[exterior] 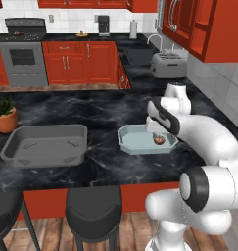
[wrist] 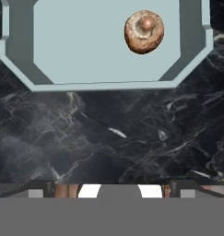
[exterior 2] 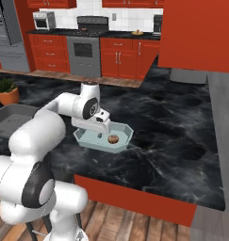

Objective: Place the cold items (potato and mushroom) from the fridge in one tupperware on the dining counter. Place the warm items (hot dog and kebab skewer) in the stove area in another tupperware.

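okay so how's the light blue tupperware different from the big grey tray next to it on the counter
The light blue tupperware is smaller than the grey tray. The tupperware has cut, eight-sided corners; the tray is a rounded rectangle. The tupperware holds a mushroom, while the tray looks bare inside. The tupperware sits by the arm; the tray sits nearer the potted plant. Both are shallow open containers resting flat on the black marble counter.

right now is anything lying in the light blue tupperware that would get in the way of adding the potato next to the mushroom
Nothing visible does. The mushroom sits alone near one corner of the tupperware, and the rest of its floor is bare.
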